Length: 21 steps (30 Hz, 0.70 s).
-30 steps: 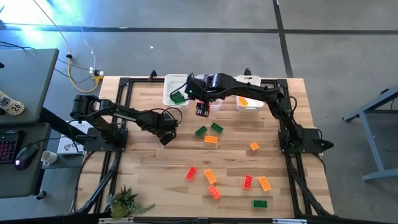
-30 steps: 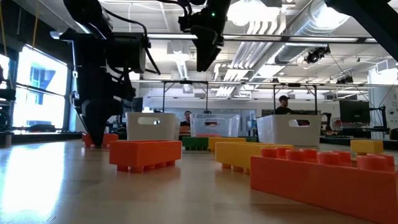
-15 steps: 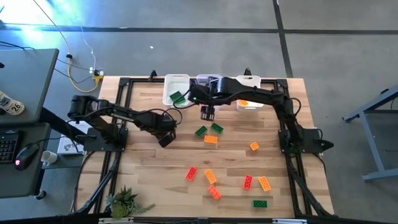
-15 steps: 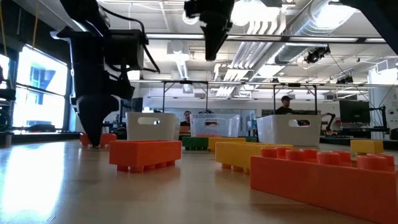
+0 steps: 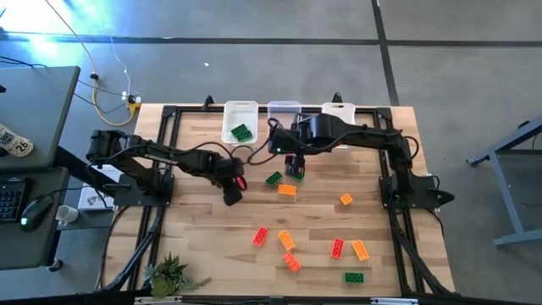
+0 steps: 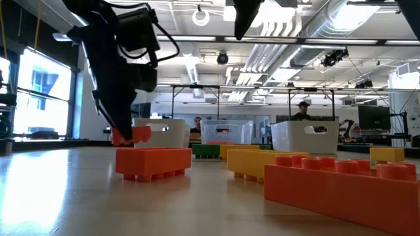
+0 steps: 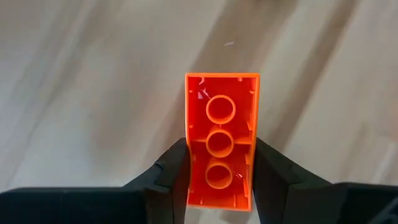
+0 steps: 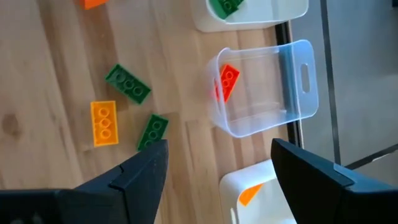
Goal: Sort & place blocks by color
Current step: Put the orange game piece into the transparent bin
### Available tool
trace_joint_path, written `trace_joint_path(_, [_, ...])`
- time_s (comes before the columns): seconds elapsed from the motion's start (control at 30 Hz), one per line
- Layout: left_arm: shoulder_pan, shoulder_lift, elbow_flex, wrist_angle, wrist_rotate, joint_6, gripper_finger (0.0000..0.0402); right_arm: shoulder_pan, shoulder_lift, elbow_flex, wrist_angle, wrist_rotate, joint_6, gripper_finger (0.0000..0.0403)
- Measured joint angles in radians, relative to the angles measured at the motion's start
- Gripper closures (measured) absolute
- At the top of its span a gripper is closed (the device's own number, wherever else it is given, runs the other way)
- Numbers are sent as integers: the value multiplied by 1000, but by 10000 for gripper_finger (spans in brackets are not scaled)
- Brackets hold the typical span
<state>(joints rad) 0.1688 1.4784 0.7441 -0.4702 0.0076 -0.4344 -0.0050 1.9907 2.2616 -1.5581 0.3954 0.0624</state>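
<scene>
My left gripper (image 7: 219, 163) clamps red block (image 7: 221, 138), lifted off wooden table (image 5: 203, 237) left of centre. Right gripper (image 8: 217, 163) spread wide, empty, above two green blocks (image 5: 273, 179) and orange block (image 5: 287, 190) just ahead of bins. Clear bin (image 8: 267, 87) holds red block; green-block bin (image 5: 240, 121) and orange-block bin (image 5: 340, 110) flank it. Loose red, orange, green blocks scatter near front edge; open wood between arms. Potted plant (image 5: 169, 274) at front-left corner. Person (image 6: 300, 110) in room behind.
</scene>
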Motion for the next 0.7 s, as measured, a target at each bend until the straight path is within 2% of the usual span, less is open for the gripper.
trace_joint_path(0.2, [0, 0, 0, 87, 153, 82, 294, 36, -1, -34, -14, -8, 28, 130])
trace_joint_path(0.33, [2, 0, 0, 136, 253, 121, 293, 46, -2, -73, -6, -77, 20, 130])
trace_joint_path(0.5, [2, -1, 1, 228, 322, 132, 294, 45, -2, -115, 12, -187, -11, 130])
trace_joint_path(0.7, [11, -1, 1, 333, 392, 145, 293, 49, -1, -120, 51, -243, -77, 130])
